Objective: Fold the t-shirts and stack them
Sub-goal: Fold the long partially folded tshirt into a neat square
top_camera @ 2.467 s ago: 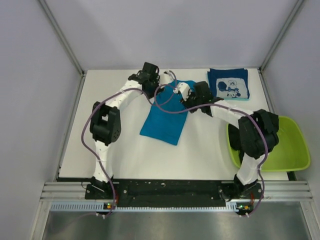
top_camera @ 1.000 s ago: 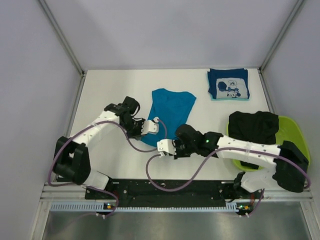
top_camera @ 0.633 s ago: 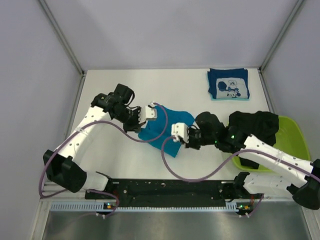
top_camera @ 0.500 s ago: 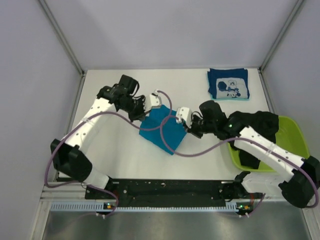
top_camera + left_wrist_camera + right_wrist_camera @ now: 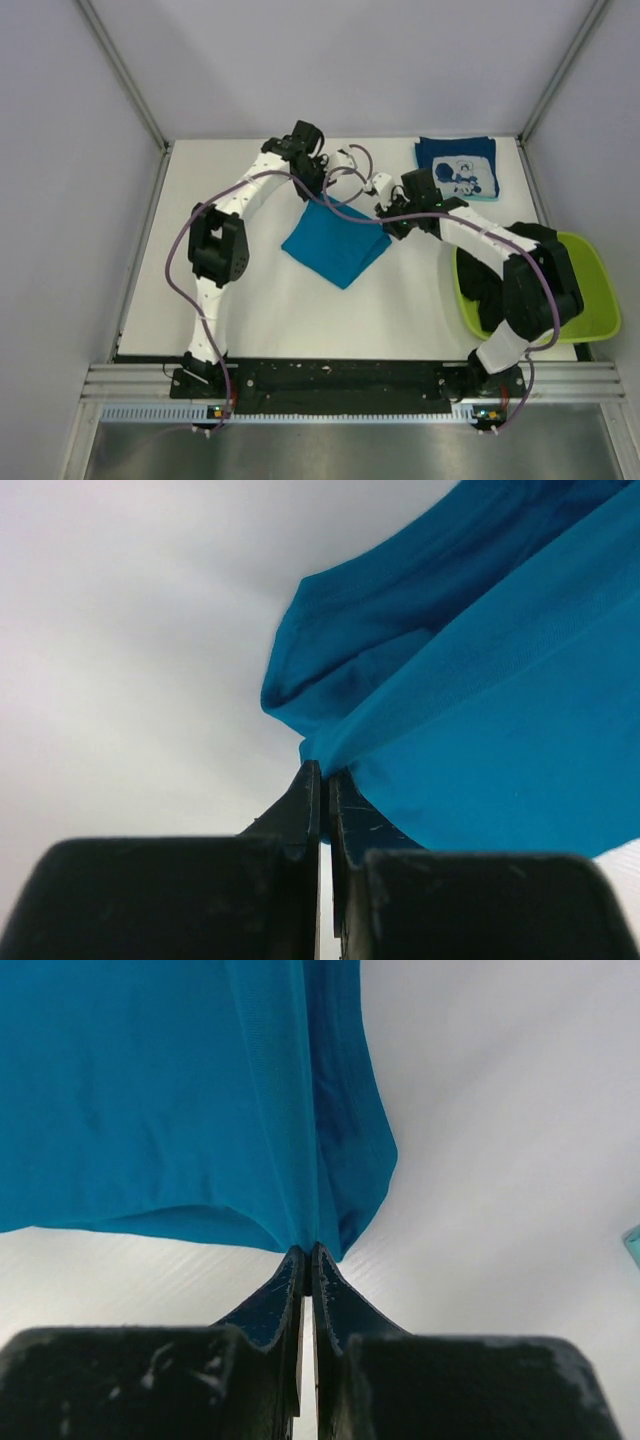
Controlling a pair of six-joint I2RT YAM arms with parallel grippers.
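Note:
The teal-blue t-shirt (image 5: pixel 335 248) lies mid-table, doubled over on itself. My left gripper (image 5: pixel 318 193) is shut on its far left corner; the left wrist view shows the fingertips (image 5: pixel 325 772) pinching a teal fold (image 5: pixel 480 710). At the far right corner my right gripper (image 5: pixel 386 220) is shut too, its tips (image 5: pixel 307 1249) clamping the cloth's edge (image 5: pixel 180 1090). A folded navy t-shirt (image 5: pixel 457 168) with white cartoon print rests at the back right. The black t-shirt (image 5: pixel 478 298) sits in the basin, mostly behind my right arm.
A lime-green plastic basin (image 5: pixel 598 300) stands at the table's right edge. The white table (image 5: pixel 250 310) is enclosed by grey walls on the left, back and right. Purple cables loop off both arms above the teal shirt.
Both grippers have carried the teal shirt's near edge away from the arm bases to the far edge, folding it in half. The right arm now covers most of the black shirt.

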